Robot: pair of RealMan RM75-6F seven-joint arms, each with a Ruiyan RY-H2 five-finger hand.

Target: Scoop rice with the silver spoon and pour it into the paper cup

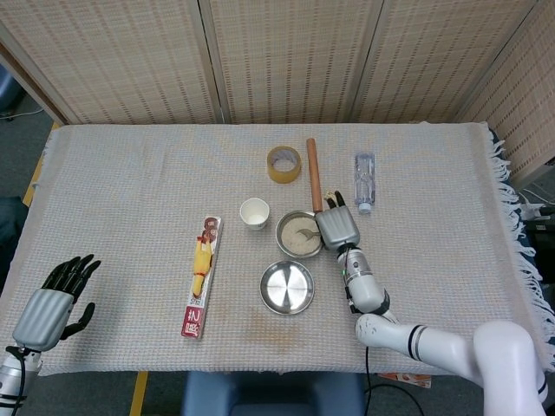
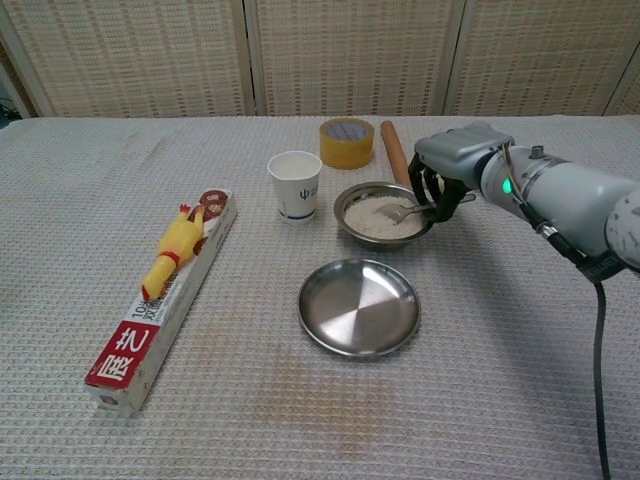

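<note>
From the head view, right hand (image 1: 338, 228) gripping silver spoon (image 1: 305, 234) in rice bowl (image 1: 297, 235) beside paper cup (image 1: 254, 212), left hand (image 1: 50, 303) spread wide, holding nothing, off worktop (image 1: 130, 173); from the chest view, spoon tip dipped into rice (image 2: 378, 218).

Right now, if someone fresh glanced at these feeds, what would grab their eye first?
Probably the right hand at the table's middle, holding the silver spoon with its tip in the bowl of rice, the paper cup standing just left of the bowl. Next, the yellow rubber chicken lying on a long red-and-white box to the left, and the empty steel plate in front of the bowl.
</note>
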